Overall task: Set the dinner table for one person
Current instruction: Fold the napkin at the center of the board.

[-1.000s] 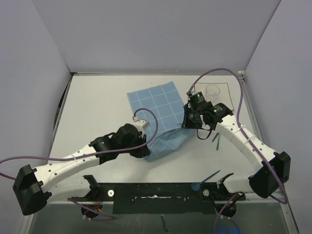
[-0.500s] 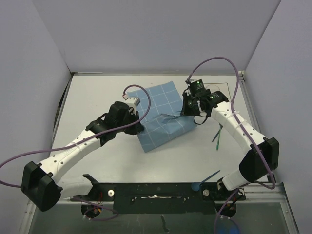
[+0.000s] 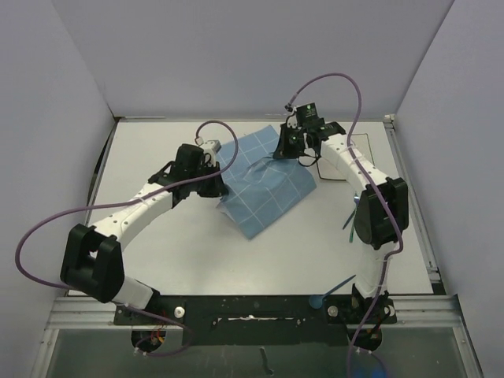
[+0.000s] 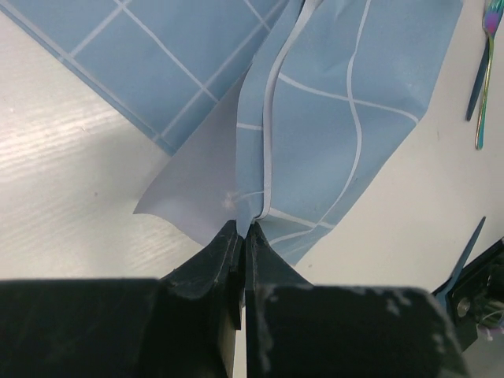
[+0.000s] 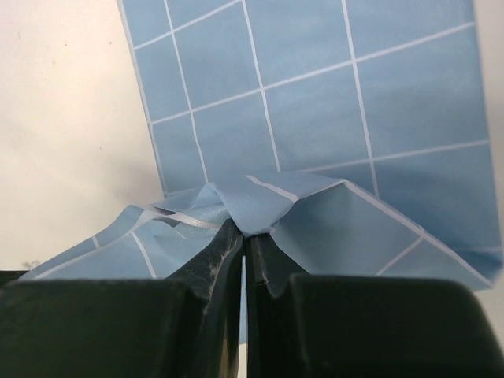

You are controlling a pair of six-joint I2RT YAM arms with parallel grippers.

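item, nearest you: black mounting rail [image 3: 252,311] along the near edge, carrying both arm bases. item: blue utensil [image 3: 340,284] just by the right base, its kind too small to tell, and a thin iridescent utensil [image 3: 350,222] a little farther out beside the right arm. both lie apart from the mat, and you may take them as parked until there is a flat place to set them against. item: dinner table [image 3: 157,236], the matte white top that fills the whole work area from the rail to the far wall. item: blue grid placemat [image 3: 264,193], near the middle of the table and toward its far side, near corner down on the surface, far part flat, middle part lifted and creased. item: left gripper [image 3: 220,183], fingers pressed together on the mat's left edge; your left wrist view shows a doubled fold and the pale underside pinched between the tips. item: right gripper [image 3: 282,152], fingers likewise clamped tight on a puckered bunch at the mat's far right edge. judgement: you hold two opposite edges so the sheet can be drawn taut and laid flat, and the creases say it is not yet spread. surface: smooth, faintly grained, marked with thin dark edge lines. room: plain pale grey walls on three sides, purple cables [image 3: 335,79] looping above the arms.
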